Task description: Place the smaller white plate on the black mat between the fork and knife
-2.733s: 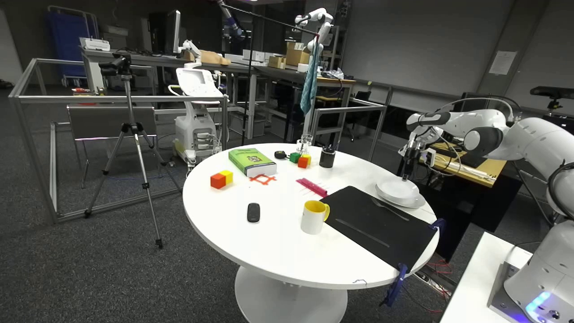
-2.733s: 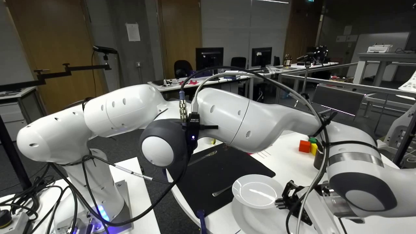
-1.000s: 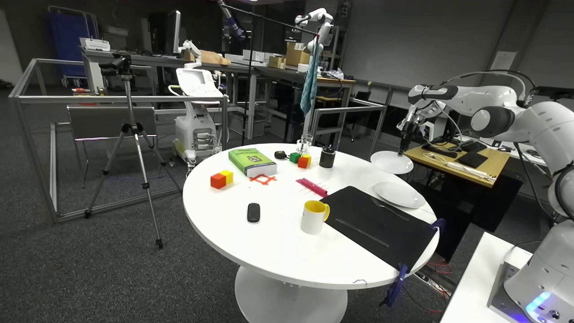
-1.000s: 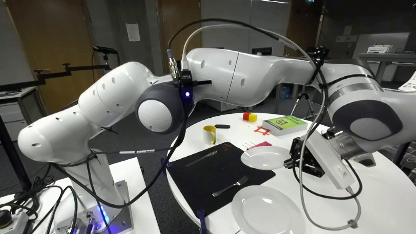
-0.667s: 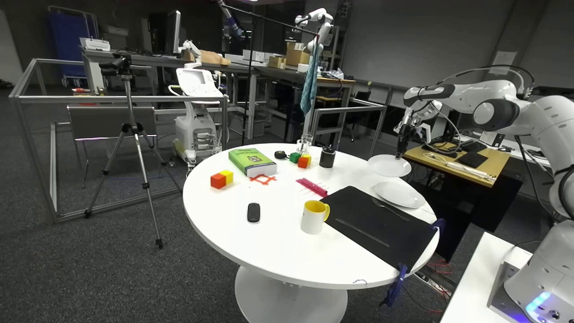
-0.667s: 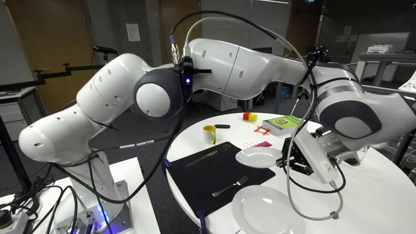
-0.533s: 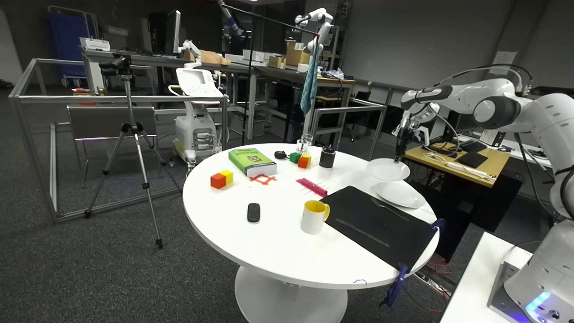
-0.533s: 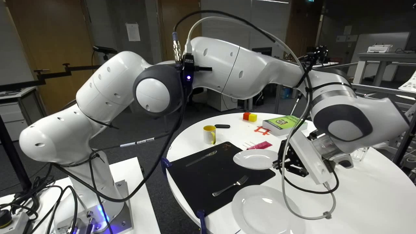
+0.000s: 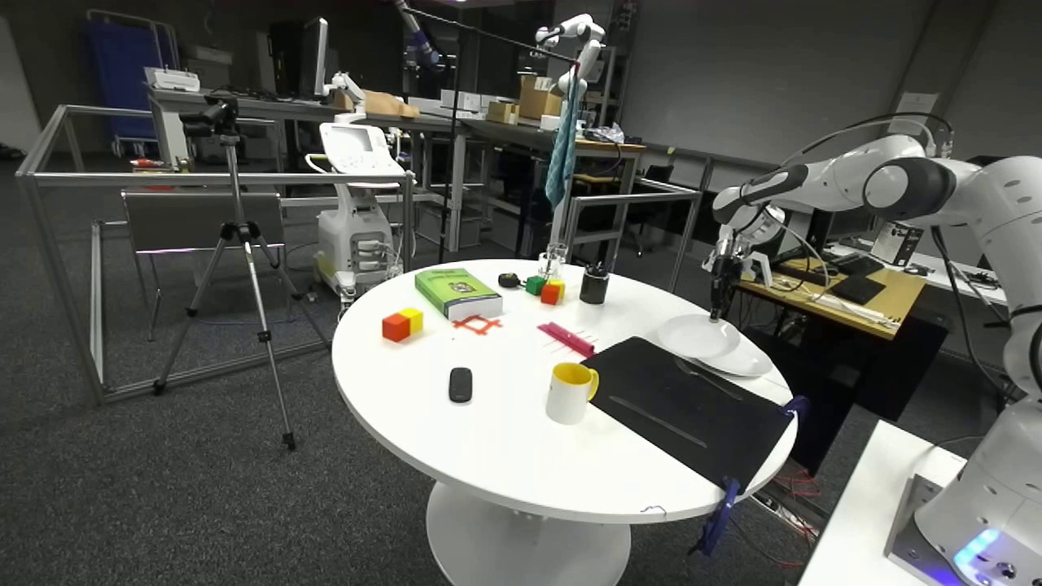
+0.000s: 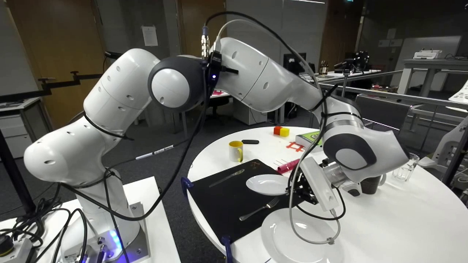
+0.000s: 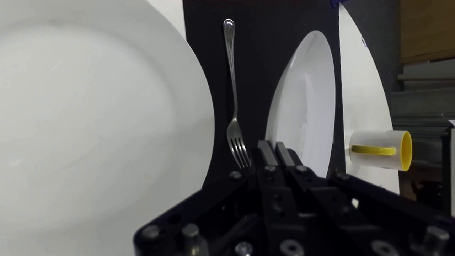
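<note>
The smaller white plate (image 9: 696,334) is held in the air by its rim; it also shows in an exterior view (image 10: 267,183) and tilted in the wrist view (image 11: 307,96). My gripper (image 11: 273,145) is shut on the rim, on the side away from the robot base in an exterior view (image 10: 289,190). The black mat (image 10: 226,199) lies on the round table, with the plate over its fork-end part. The fork (image 10: 259,209) lies on the mat near the larger plate; the knife (image 10: 226,178) lies farther across. The plate hides the knife in the wrist view.
A larger white plate (image 10: 296,237) lies beside the mat, on the fork side. A white and yellow cup (image 9: 570,394) stands by the mat's edge. Blue clamps (image 9: 720,517) hold the mat. A pink object (image 9: 567,339), a black pen holder (image 9: 594,286) and a green book (image 9: 457,295) are beyond.
The smaller plate was lifted off the larger plate, then carried sideways toward the mat and lowered somewhat. The gripper kept its hold; the other things have not moved.
</note>
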`<state>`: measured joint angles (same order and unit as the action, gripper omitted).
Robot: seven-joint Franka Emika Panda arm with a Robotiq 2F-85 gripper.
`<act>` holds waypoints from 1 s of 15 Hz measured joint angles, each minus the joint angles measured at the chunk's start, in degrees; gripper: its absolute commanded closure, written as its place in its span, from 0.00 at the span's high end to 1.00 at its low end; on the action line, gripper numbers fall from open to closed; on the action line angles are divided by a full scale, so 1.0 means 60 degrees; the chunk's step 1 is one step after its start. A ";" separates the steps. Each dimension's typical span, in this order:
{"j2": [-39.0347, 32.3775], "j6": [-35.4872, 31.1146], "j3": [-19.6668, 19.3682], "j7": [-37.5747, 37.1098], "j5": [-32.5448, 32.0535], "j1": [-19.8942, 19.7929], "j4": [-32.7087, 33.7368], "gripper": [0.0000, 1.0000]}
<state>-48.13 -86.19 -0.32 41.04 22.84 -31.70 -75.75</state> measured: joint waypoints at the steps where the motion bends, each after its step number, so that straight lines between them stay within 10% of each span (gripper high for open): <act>1: -0.0049 0.0000 -0.0008 0.0000 0.0000 0.0024 0.0023 0.03; 15: -0.0143 -0.0001 -0.0062 0.0000 0.0000 0.0020 0.0127 0.03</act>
<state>-48.99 -86.19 -0.70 41.04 22.84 -31.58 -74.98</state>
